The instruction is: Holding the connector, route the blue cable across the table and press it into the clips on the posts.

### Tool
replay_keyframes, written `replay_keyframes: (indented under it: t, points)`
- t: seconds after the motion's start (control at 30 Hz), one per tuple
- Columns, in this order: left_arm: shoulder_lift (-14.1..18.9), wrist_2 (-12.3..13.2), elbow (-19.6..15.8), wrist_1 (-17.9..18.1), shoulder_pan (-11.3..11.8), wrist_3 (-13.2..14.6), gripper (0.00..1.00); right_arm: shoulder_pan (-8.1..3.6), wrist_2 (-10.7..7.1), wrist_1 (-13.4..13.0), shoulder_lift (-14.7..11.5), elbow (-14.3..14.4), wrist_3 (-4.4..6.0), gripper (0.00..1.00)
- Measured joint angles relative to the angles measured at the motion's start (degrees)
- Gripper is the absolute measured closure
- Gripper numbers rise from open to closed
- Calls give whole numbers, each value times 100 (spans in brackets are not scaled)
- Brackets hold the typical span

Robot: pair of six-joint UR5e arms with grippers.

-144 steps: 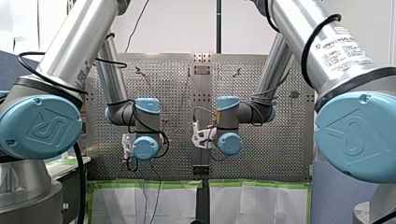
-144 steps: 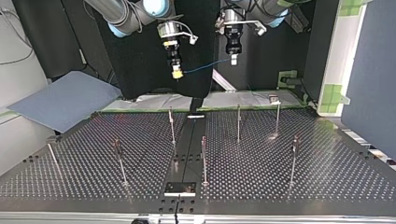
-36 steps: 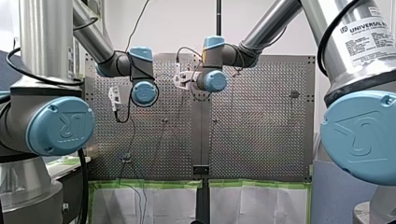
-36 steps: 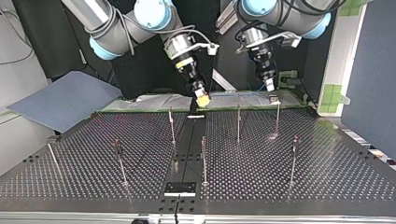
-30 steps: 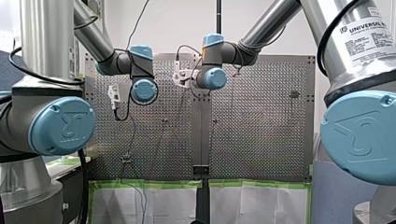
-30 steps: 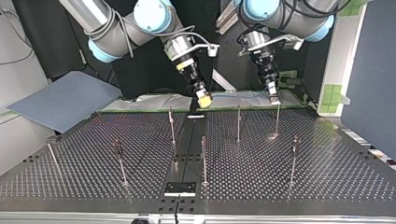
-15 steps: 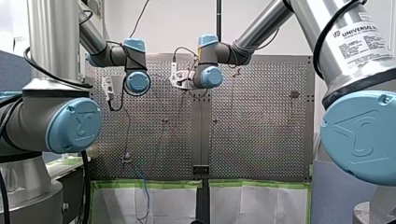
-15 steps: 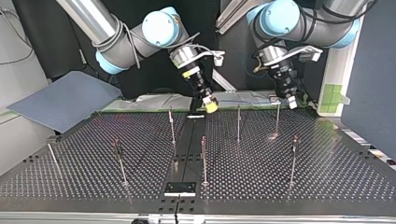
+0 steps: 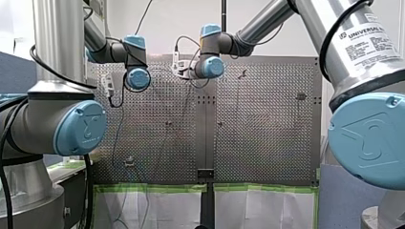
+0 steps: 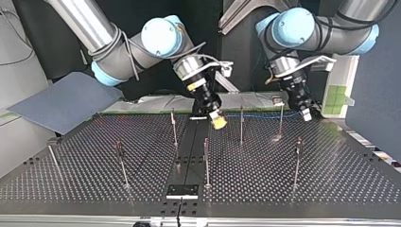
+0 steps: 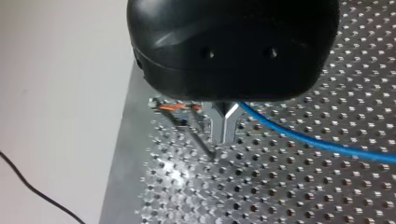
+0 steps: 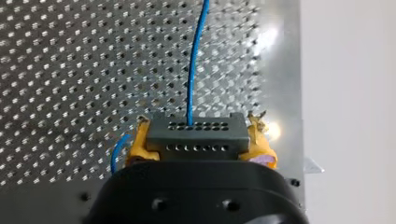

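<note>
Now the connector (image 12: 197, 133) is pinched by the right gripper (image 10: 218, 121). In the top view the blue cable (image 10: 260, 115) is stretched toward three o'clock, pinched by the left gripper (image 10: 306, 114), with a clip (image 10: 278, 101) at its ten o'clock.

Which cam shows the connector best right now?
Right wrist view. The connector sits close up between the right gripper's yellow pads, with the blue cable leaving its face. The top view shows only the gripper's yellow tip, connector too small to tell. Front and left wrist views do not show it.
</note>
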Motion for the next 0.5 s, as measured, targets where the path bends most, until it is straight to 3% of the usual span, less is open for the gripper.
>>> replay_keyframes:
  t: [0.5]
  points:
    - [-39, 300, 524, -202, 326, -26, 100, -5, -76, 203, 560, -685, 0, 100]
